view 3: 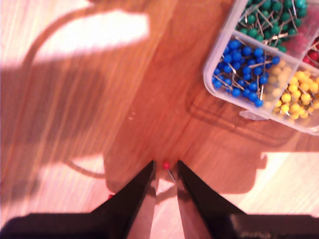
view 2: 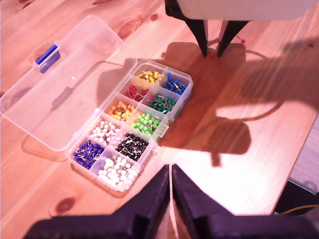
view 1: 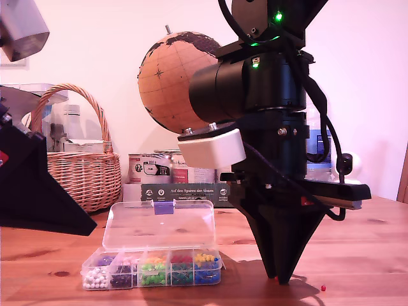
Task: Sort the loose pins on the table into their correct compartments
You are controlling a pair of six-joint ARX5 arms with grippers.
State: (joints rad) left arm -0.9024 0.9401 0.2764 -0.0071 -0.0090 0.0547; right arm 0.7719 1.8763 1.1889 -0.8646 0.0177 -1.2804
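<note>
One loose red pin lies on the pine table between the tips of my second gripper. Its jaws stand narrowly open around the pin, tips down at the wood. A second red pin lies just beyond, toward the exterior view's right. The clear box stands open with its lid raised, and its compartments hold sorted coloured pins. My first gripper hovers shut and empty near the box's white-pin end, at the exterior view's left.
A wicker basket, a globe, tins and a dark labelled carton line the back of the table. The table's edge shows in the first wrist view, with floor beyond.
</note>
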